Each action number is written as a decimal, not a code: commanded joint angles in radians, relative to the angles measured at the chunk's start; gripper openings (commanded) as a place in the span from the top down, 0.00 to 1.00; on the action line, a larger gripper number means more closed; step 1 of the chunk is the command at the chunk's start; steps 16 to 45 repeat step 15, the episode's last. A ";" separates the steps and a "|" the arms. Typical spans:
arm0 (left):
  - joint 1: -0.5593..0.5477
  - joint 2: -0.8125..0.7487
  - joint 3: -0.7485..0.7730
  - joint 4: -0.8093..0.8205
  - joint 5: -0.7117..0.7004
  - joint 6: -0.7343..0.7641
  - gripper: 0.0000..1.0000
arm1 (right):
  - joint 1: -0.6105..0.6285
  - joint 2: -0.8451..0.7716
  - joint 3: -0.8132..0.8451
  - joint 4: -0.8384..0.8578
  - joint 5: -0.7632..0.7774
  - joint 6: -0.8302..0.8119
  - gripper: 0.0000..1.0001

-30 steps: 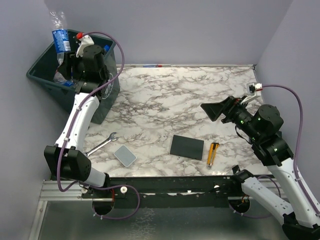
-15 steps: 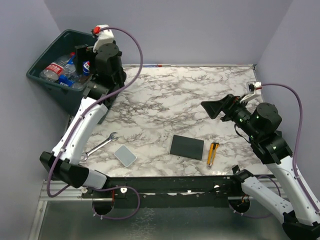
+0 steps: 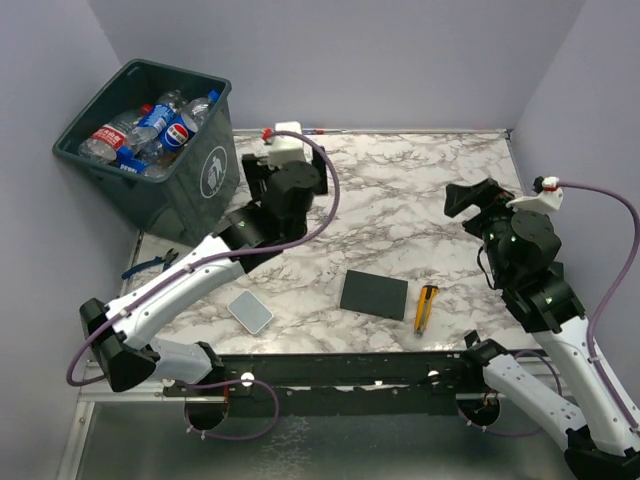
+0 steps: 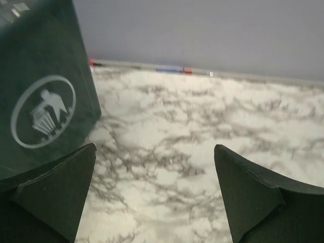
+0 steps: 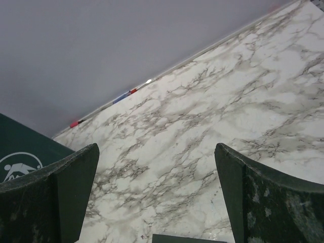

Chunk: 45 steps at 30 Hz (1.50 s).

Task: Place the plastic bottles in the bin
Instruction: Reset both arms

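The dark grey-green bin (image 3: 218,150) stands at the table's far left corner, holding several crushed plastic bottles (image 3: 150,130) with blue and red labels. My left gripper (image 4: 154,147) hovers open over bare marble just right of the bin, nothing between its fingers. The bin's wall with the white litter symbol (image 4: 43,111) fills the left of the left wrist view. My right gripper (image 5: 157,145) is open and empty above the table's right side, pointing towards the far left. A corner of the bin (image 5: 20,152) shows in the right wrist view. No bottle lies on the table.
A black flat square pad (image 3: 374,294) and a yellow utility knife (image 3: 426,306) lie near the front middle. A small grey slab (image 3: 249,311) sits front left beside the left arm. Walls close the table at the back and sides.
My left gripper held a bottle above the bin, let it go into the bin, and has swung right and down over the table. My right gripper has pulled back to the right.
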 commanded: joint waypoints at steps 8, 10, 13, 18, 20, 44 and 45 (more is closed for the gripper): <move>-0.035 -0.070 -0.340 -0.063 0.038 -0.368 0.01 | 0.005 -0.107 -0.220 0.103 -0.022 0.037 0.00; -0.036 -0.058 -0.367 -0.061 0.044 -0.355 0.01 | 0.005 -0.109 -0.254 0.131 -0.042 0.047 0.00; -0.035 -0.036 -0.391 -0.062 0.078 -0.311 0.01 | 0.004 -0.106 -0.280 0.147 -0.062 0.058 0.00; -0.035 -0.025 -0.404 -0.062 0.072 -0.302 0.01 | 0.005 -0.102 -0.280 0.155 -0.064 0.057 0.00; -0.035 -0.025 -0.404 -0.062 0.072 -0.302 0.01 | 0.005 -0.102 -0.280 0.155 -0.064 0.057 0.00; -0.035 -0.025 -0.404 -0.062 0.072 -0.302 0.01 | 0.005 -0.102 -0.280 0.155 -0.064 0.057 0.00; -0.035 -0.025 -0.404 -0.062 0.072 -0.302 0.01 | 0.005 -0.102 -0.280 0.155 -0.064 0.057 0.00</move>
